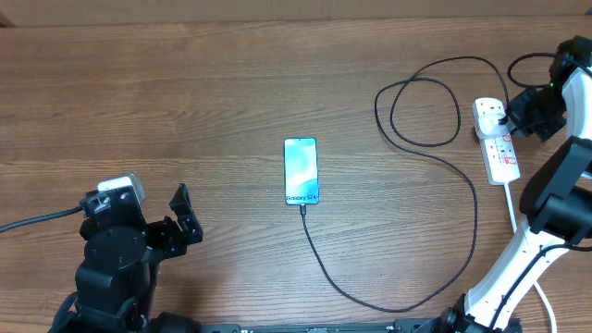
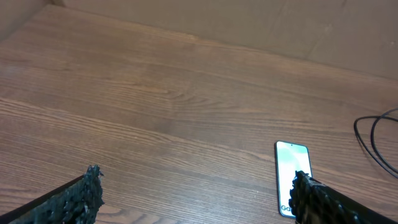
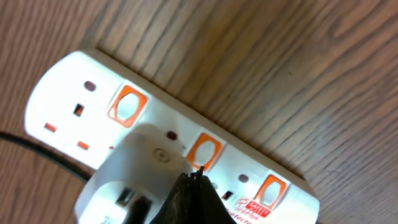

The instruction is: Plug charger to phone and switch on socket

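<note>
The phone lies in the middle of the table with its teal screen lit, and also shows in the left wrist view. The black charger cable runs from the phone's near end, loops right and back to a white plug adapter seated in the white socket strip. My right gripper is shut, its tips pressed together over the strip next to an orange-framed switch. My left gripper is open and empty near the table's front left.
The strip's thick white cord runs toward the near right edge beside the right arm. A black cable loop lies left of the strip. Cardboard walls border the far side.
</note>
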### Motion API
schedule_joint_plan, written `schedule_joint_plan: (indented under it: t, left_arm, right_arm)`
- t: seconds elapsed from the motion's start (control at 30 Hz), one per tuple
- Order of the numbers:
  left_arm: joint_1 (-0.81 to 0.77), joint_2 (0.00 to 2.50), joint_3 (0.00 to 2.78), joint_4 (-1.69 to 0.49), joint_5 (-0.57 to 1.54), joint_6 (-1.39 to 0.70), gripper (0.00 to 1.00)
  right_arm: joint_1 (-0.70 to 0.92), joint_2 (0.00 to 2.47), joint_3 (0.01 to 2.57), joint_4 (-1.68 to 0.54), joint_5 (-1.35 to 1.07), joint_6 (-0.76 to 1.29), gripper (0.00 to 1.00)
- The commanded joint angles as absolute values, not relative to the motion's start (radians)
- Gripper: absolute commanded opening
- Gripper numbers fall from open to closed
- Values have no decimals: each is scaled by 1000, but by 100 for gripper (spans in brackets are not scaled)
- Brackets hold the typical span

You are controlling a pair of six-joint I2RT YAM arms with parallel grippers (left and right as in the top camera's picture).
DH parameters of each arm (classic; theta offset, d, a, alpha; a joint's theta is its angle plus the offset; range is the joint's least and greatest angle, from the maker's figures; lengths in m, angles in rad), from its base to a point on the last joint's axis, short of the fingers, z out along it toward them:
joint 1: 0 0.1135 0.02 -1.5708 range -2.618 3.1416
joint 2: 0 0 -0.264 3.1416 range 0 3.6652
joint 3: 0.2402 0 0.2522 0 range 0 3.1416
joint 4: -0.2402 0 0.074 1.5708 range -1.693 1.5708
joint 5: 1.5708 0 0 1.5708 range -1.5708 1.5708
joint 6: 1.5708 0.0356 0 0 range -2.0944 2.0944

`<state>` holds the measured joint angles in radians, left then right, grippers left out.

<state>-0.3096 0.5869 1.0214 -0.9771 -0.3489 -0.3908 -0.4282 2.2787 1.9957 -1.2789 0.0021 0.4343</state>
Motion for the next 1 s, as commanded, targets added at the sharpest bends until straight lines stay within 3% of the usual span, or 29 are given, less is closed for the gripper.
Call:
schedule_joint_plan:
  t: [0.0,0.6,0.97]
  left_arm:
    - [-301,574,1015,-976,-366,-408,100]
    - [-301,574,1015,-976,-366,-408,100]
    - [-287,534,1015,-976,-366,-408,100]
  right_arm:
    - [-423,2298,2017,-1282,-21,419,4]
    - [-385,2397,2016,-1286,-81,390,4]
    - [-407,2315,2178,-1456,-31,405,4]
